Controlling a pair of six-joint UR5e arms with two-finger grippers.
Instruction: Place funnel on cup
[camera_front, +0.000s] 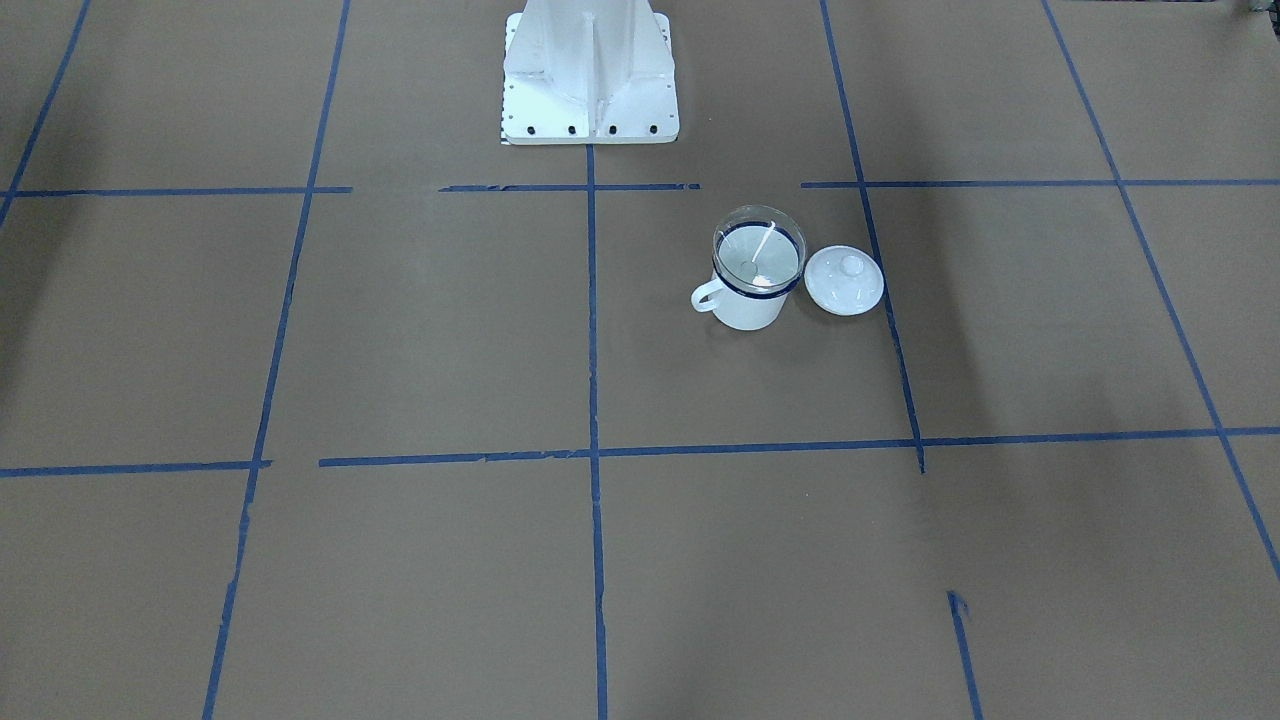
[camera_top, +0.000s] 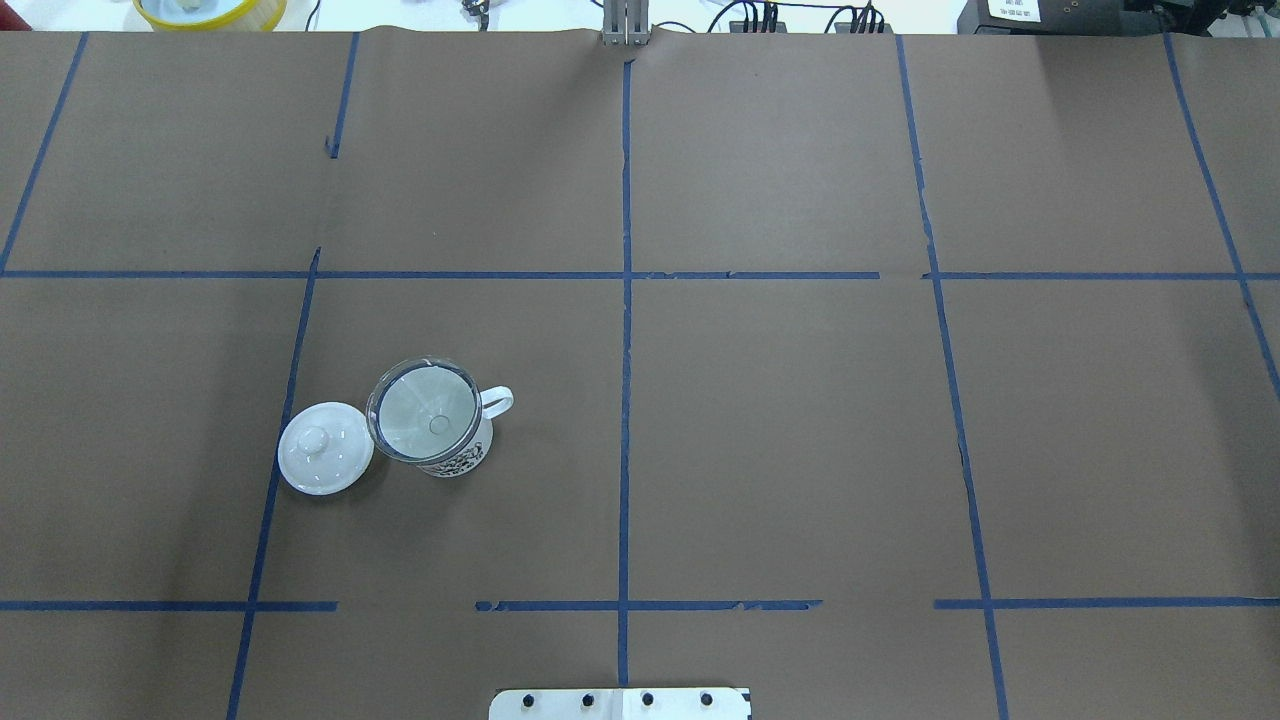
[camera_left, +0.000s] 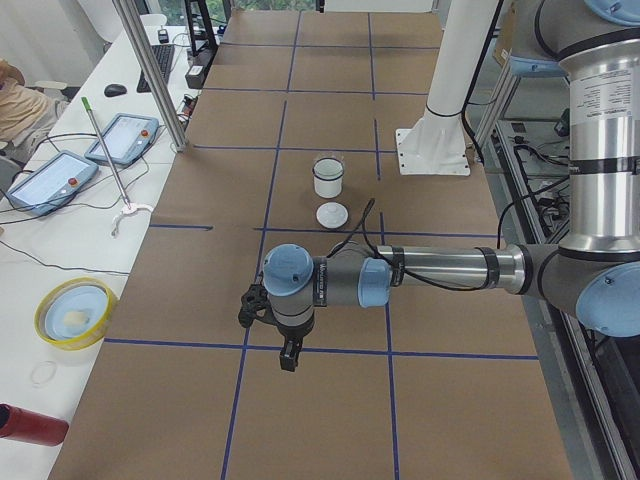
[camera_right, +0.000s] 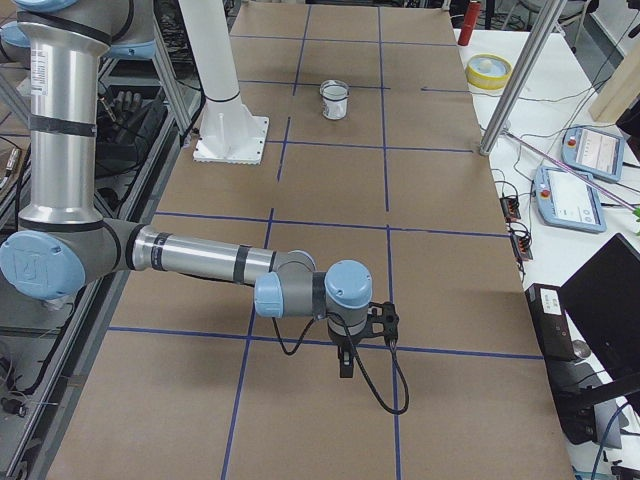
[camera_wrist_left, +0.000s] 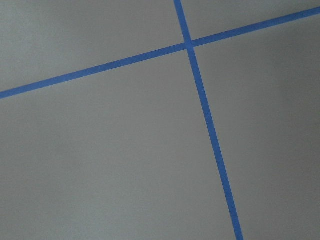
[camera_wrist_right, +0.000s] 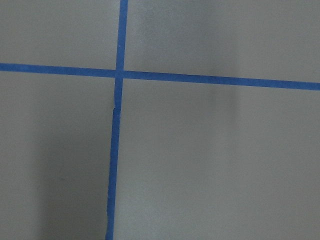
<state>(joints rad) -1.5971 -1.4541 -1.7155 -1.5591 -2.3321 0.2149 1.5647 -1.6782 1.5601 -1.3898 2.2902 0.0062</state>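
Observation:
The white enamel cup (camera_front: 745, 308) with a dark blue rim stands upright on the brown table, its handle towards the robot's midline. The clear funnel (camera_front: 758, 250) sits in the cup's mouth, cone up and stem down inside. Both also show in the overhead view, the cup (camera_top: 468, 457) under the funnel (camera_top: 425, 420). My left gripper (camera_left: 286, 352) shows only in the exterior left view, far from the cup near the table's left end; I cannot tell whether it is open. My right gripper (camera_right: 346, 364) shows only in the exterior right view, near the right end; I cannot tell its state. Both wrist views show only bare table and blue tape.
A small round white knobbed lid (camera_front: 844, 280) lies on the table right beside the cup, on the side away from its handle. A white post (camera_front: 590, 90) stands at the table's near middle. A side bench holds a yellow bowl (camera_left: 75, 312) and teach pendants (camera_left: 50, 180).

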